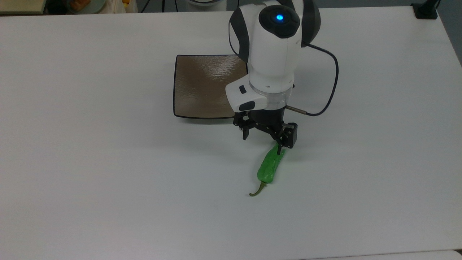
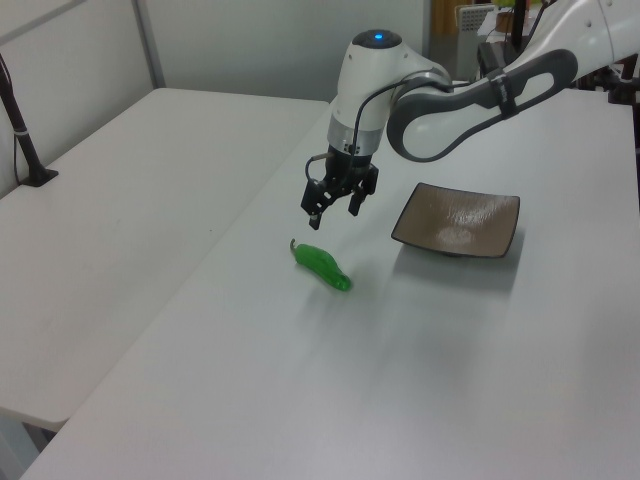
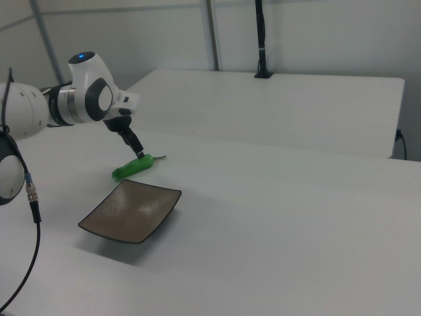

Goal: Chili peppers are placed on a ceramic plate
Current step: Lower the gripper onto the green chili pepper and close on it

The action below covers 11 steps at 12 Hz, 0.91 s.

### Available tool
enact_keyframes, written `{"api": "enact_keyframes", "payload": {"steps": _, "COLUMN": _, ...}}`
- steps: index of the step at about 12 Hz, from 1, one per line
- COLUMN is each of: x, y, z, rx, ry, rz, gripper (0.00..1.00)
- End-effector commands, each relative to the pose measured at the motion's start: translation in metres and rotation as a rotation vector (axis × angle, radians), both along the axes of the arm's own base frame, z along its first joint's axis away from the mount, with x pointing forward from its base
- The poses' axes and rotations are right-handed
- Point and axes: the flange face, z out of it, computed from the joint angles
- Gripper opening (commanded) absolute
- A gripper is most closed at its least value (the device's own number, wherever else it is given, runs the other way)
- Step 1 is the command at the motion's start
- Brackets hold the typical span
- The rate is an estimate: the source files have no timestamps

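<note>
The chili pepper [image 1: 270, 167] is long, glossy and bright green, lying flat on the white table with its thin stem toward the top view's bottom. It also shows in the left view [image 2: 322, 264] and in the right view [image 3: 131, 169]. The ceramic plate [image 1: 202, 86] is square, brown-grey and bare, and stands up and to the top view's left of the pepper [image 2: 460, 222] [image 3: 131, 209]. My gripper [image 1: 262, 142] hangs open just above the pepper's blunt far end, one finger over the tip and nothing between the fingers [image 2: 330, 208] [image 3: 138, 152].
A black cable [image 1: 330, 90] loops off the wrist on the top view's right. A black clamp [image 1: 426, 11] sits at the table's far right corner. A second white table [image 2: 120, 220] adjoins on the left view's left, carrying a black post [image 2: 22, 130].
</note>
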Motion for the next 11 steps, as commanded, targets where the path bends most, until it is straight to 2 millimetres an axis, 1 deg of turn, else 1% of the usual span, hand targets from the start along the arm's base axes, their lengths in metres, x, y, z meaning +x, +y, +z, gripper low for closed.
{"api": "enact_keyframes", "payload": {"steps": 1, "x": 0.009, "y": 0.021, "z": -0.021, "rx": -0.028, "ry": -0.062, "rz": -0.038, "gripper": 1.0}}
{"api": "enact_keyframes", "payload": {"steps": 3, "x": 0.012, "y": 0.029, "z": -0.043, "rx": -0.023, "ry": -0.092, "rz": -0.042, "gripper": 1.0}}
{"api": "enact_keyframes", "payload": {"steps": 5, "x": 0.011, "y": 0.032, "z": -0.055, "rx": -0.039, "ry": -0.09, "rz": -0.044, "gripper": 1.0}}
{"api": "enact_keyframes", "payload": {"steps": 9, "x": 0.01, "y": 0.037, "z": -0.066, "rx": -0.053, "ry": -0.086, "rz": -0.035, "gripper": 1.0}}
{"api": "enact_keyframes", "payload": {"steps": 10, "x": 0.01, "y": 0.037, "z": -0.072, "rx": -0.056, "ry": -0.081, "rz": -0.034, "gripper": 1.0}}
{"api": "enact_keyframes", "payload": {"steps": 11, "x": 0.01, "y": 0.036, "z": -0.073, "rx": -0.057, "ry": -0.079, "rz": -0.036, "gripper": 1.0}}
